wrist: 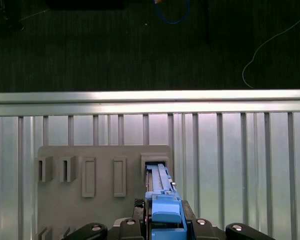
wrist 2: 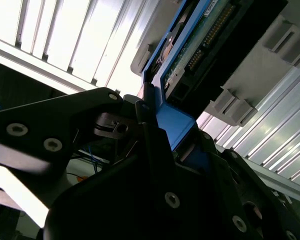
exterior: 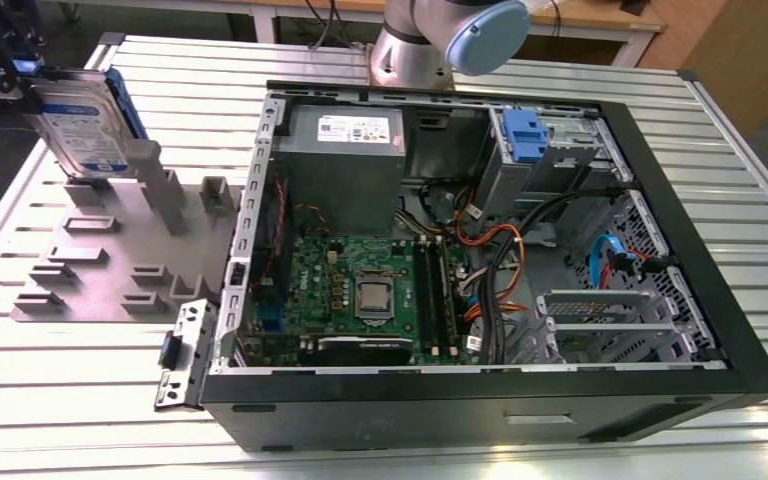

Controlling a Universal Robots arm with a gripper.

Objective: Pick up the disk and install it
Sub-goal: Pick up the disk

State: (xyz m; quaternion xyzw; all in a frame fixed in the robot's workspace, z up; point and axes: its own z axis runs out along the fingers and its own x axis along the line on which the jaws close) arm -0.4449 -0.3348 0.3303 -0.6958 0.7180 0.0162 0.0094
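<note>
Disk [exterior: 80,125] stands upright at the exterior view's far left, its lower end at a slot of the grey holder plate [exterior: 104,270] that lies on the slatted metal table [exterior: 64,400]. I cannot tell whether it is seated in the slot or just above it. A blue bracket [exterior: 125,100] runs along its edge. Its silver face carries a blue-and-white label [exterior: 88,145] whose print is too small to read.

The pincer [wrist: 165,222] is closed on the disk: in the first wrist view its black fingers [wrist: 135,225] sit on either side of the blue bracket, touching it. In the second wrist view the disk's green circuit board [wrist 2: 200,42] and a row of connector pins face the camera.

To the exterior view's right of the plate, the open computer case [exterior: 704,300] lies on its side on the table, well apart from the disk. Inside are a grey power-supply box [exterior: 344,165] with a white sticker [exterior: 353,128] whose print is not legible, a small blue clip [exterior: 524,135] at the drive bay, and the motherboard [exterior: 357,290]. The arm's base [exterior: 431,35] rises behind the case.
</note>
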